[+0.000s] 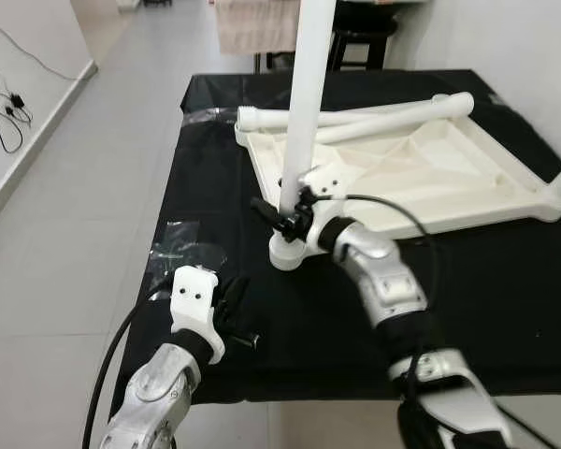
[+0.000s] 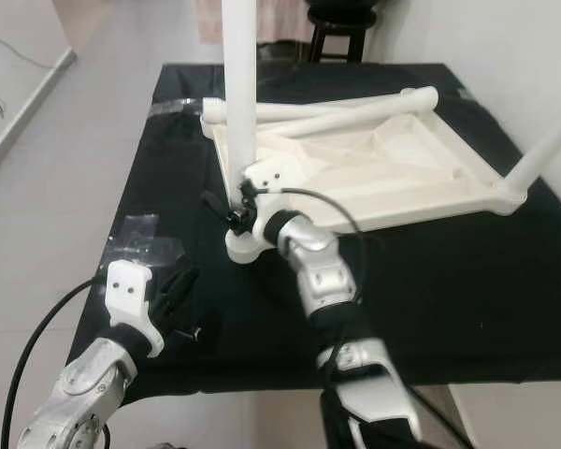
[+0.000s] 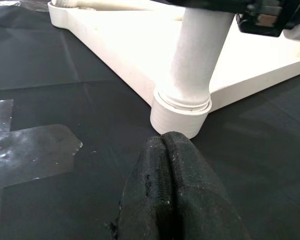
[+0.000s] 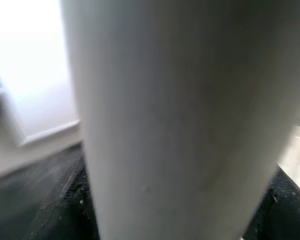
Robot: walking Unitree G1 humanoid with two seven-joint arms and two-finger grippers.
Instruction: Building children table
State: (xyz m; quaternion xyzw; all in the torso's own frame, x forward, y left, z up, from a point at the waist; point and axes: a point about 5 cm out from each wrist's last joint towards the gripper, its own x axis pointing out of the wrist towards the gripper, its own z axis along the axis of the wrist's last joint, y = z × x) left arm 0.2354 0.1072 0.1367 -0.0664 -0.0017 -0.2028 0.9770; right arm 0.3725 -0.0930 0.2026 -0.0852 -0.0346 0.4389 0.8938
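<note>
The right gripper (image 1: 285, 217) pinches the upright leg (image 1: 304, 112) in the tabletop's (image 1: 421, 178) corner socket, near the table's (image 1: 505, 309) front-left. If it twists off-axis, the leg could jam; the left gripper (image 1: 232, 304) rests pressed together.

I see the white plastic tabletop (image 1: 421, 178) lying inverted, one white leg (image 1: 304, 103) upright in its near corner socket, two legs (image 1: 374, 117) lying loose across it.

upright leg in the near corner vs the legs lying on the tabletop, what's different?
The upright leg stands seated in the near corner socket; the loose legs lie flat across the upturned tabletop, unfitted. The right gripper clamps the upright leg low down; nothing holds the loose ones. All are white plastic tubes.
</note>
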